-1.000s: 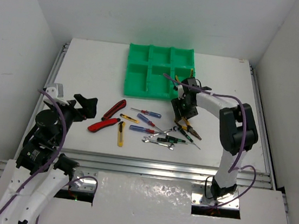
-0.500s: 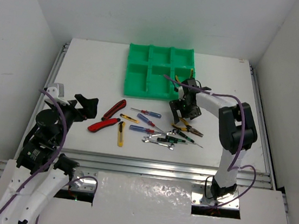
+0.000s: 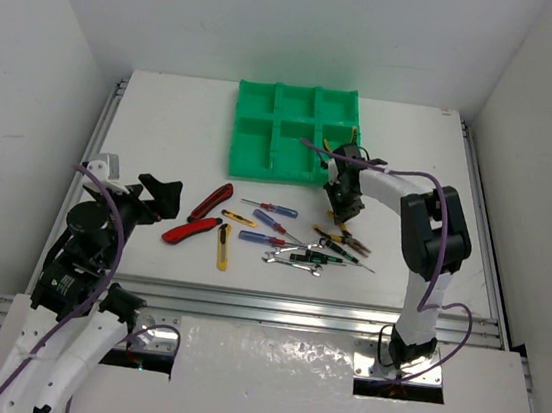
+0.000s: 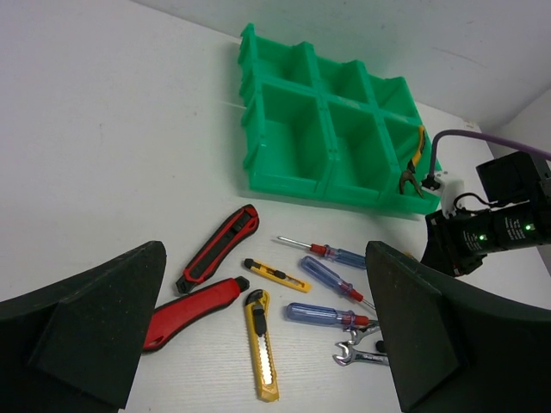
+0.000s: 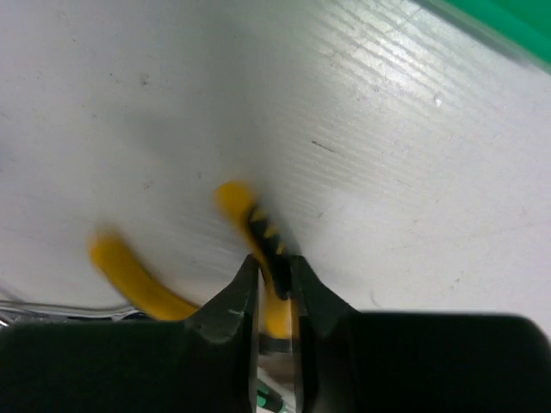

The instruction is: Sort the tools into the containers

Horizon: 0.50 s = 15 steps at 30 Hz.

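Observation:
My right gripper [image 3: 341,212] [image 5: 274,262] is down at the table just in front of the green tray [image 3: 254,141] [image 4: 293,148], shut on one handle of the yellow-handled pliers [image 3: 344,240] [image 5: 248,209]. The other handle curves off to the left. Another pair of pliers [image 3: 352,135] [image 4: 417,148] leans in the tray's near right compartment. My left gripper [image 3: 161,198] [image 4: 263,249] hangs open at the left, above two red-black utility knives [image 3: 211,201] [image 4: 219,254], yellow box cutters [image 3: 223,247] [image 4: 261,344], blue screwdrivers [image 3: 271,207] [image 4: 331,278] and silver wrenches [image 3: 290,260] [image 4: 357,354].
A dark green-handled screwdriver [image 3: 322,258] lies beside the wrenches, close to the pliers. The table's raised rails [image 3: 245,298] run along the near and side edges. White walls enclose the table on three sides.
The right gripper was already down at the pliers, half open, and has closed on one handle. The left arm has stayed still.

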Each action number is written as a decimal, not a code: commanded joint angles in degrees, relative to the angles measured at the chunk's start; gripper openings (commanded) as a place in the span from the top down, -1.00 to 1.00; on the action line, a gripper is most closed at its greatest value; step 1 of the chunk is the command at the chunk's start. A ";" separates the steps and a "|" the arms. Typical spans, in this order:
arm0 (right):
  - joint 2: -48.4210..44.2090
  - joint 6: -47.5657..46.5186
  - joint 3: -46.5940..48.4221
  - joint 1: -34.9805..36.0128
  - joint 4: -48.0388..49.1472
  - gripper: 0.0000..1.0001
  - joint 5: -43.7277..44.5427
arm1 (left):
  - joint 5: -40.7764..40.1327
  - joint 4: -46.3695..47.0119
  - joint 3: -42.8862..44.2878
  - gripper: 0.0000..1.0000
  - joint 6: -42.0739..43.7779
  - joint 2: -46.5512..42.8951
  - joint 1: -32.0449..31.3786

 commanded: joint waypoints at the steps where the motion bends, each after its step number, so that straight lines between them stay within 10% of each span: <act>1: 0.77 -0.56 0.86 0.10 1.19 0.79 2.76 | 0.48 2.77 0.05 -0.99 0.54 0.02 -0.71; 15: -13.81 1.81 -3.88 -0.08 9.28 1.00 12.43 | 0.30 2.68 0.05 -0.99 0.54 0.02 -0.88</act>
